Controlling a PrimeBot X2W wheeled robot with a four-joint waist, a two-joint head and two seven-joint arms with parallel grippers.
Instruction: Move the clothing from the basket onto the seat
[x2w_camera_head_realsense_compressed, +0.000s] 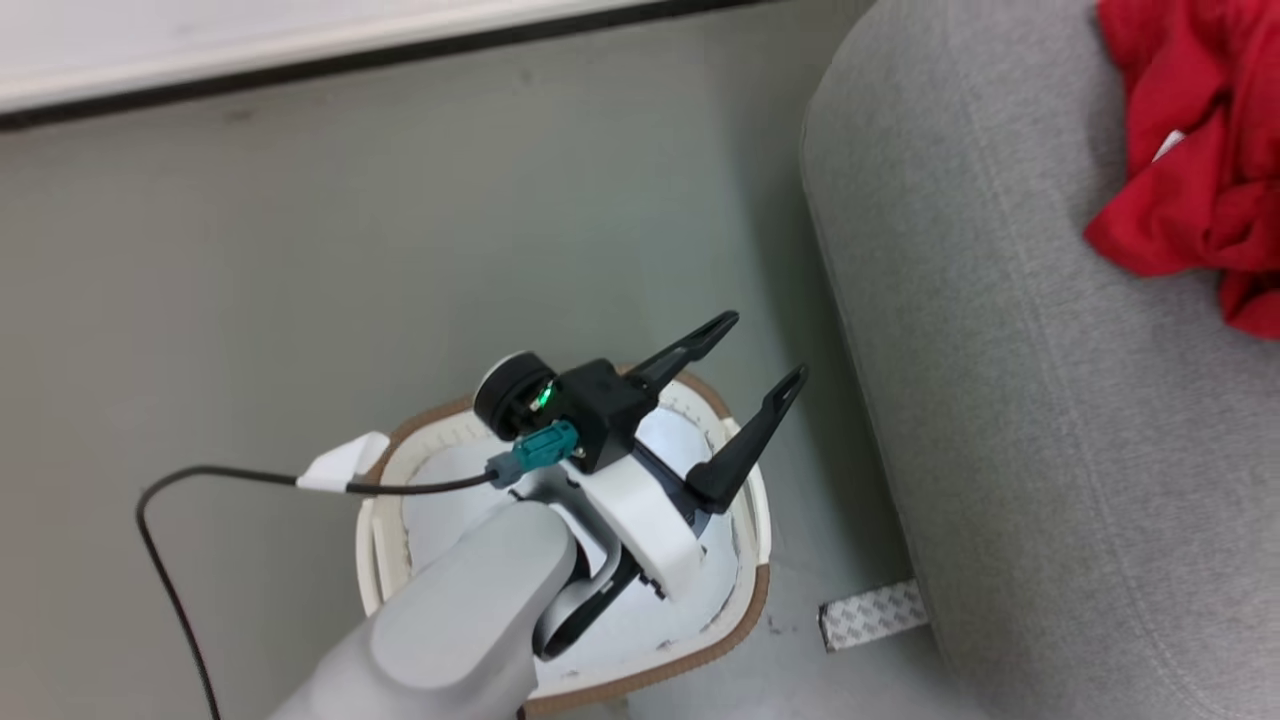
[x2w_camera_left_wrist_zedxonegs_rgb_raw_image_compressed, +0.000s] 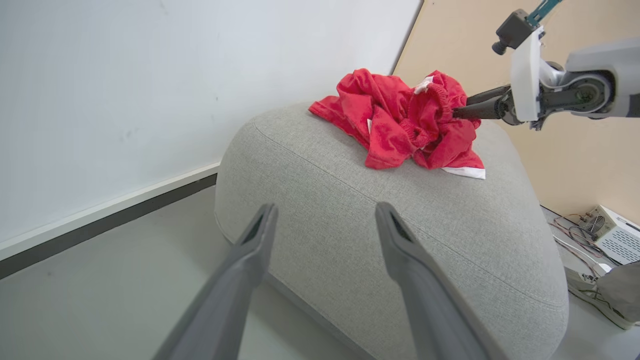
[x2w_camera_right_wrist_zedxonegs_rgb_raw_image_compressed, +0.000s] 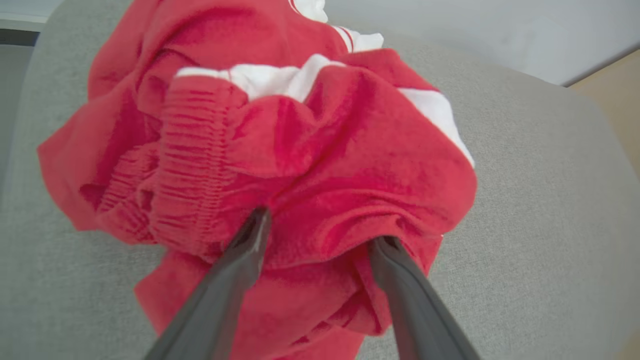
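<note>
The red clothing (x2w_camera_head_realsense_compressed: 1200, 150) lies bunched on top of the light grey seat (x2w_camera_head_realsense_compressed: 1000, 400), far right in the head view. In the right wrist view my right gripper (x2w_camera_right_wrist_zedxonegs_rgb_raw_image_compressed: 322, 227) is open, its fingertips sunk in the clothing (x2w_camera_right_wrist_zedxonegs_rgb_raw_image_compressed: 300, 150), which rests on the seat (x2w_camera_right_wrist_zedxonegs_rgb_raw_image_compressed: 550, 200). The left wrist view shows that gripper (x2w_camera_left_wrist_zedxonegs_rgb_raw_image_compressed: 457, 109) reaching into the clothing (x2w_camera_left_wrist_zedxonegs_rgb_raw_image_compressed: 400, 120) from the right. My left gripper (x2w_camera_head_realsense_compressed: 768, 345) hangs open and empty above the basket (x2w_camera_head_realsense_compressed: 740, 620), left of the seat. In its own view the left gripper (x2w_camera_left_wrist_zedxonegs_rgb_raw_image_compressed: 326, 207) faces the seat (x2w_camera_left_wrist_zedxonegs_rgb_raw_image_compressed: 375, 225).
A pale white cloth (x2w_camera_head_realsense_compressed: 450, 500) lines the basket. A black cable (x2w_camera_head_realsense_compressed: 160, 560) loops over the floor at the left. A silver tape strip (x2w_camera_head_realsense_compressed: 872, 612) lies by the seat's base. A white electronics box (x2w_camera_left_wrist_zedxonegs_rgb_raw_image_compressed: 615, 235) with wires sits beyond the seat.
</note>
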